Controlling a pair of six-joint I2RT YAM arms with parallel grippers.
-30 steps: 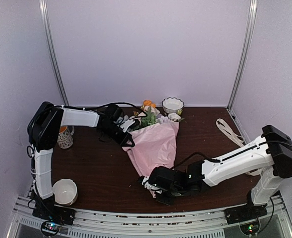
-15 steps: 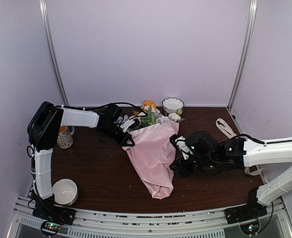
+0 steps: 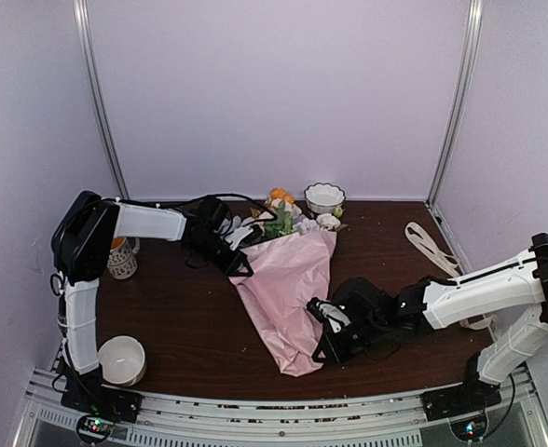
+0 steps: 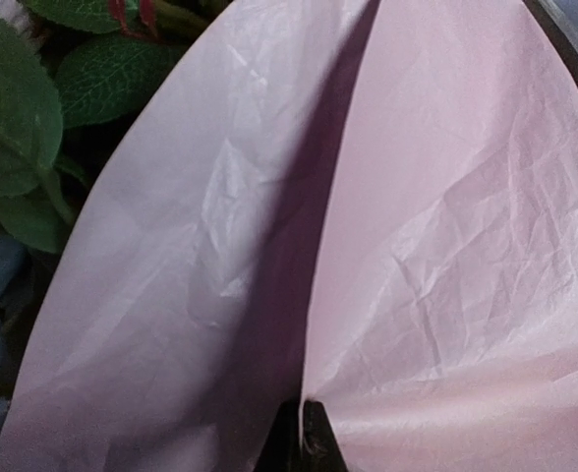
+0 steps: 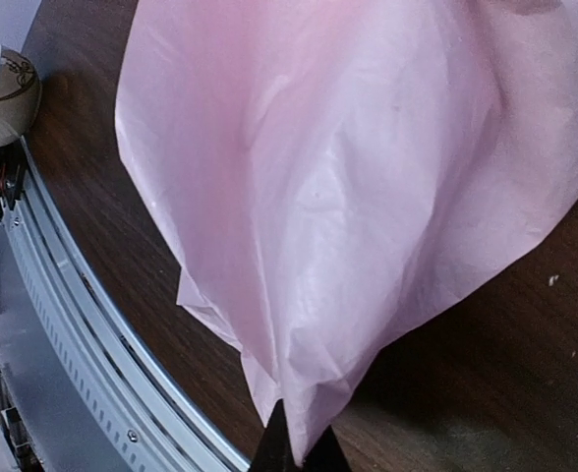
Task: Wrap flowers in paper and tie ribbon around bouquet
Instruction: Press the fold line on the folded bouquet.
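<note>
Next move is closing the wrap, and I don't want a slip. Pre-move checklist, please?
1. Left end effector shut on the paper: ok.
2. Right end effector shut on the paper's near corner: ok.
3. Flowers sticking out of the paper's far end: ok.
4. Paper closed into a cone: cannot tell, it looks loose.
5. Ribbon lying free on the right, clear of both arms: ok.
6. Ribbon tied: not ok.

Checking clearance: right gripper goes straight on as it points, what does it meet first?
The crinkly pink-lilac paper sheet; the shut right gripper seems to pinch its edge.
</note>
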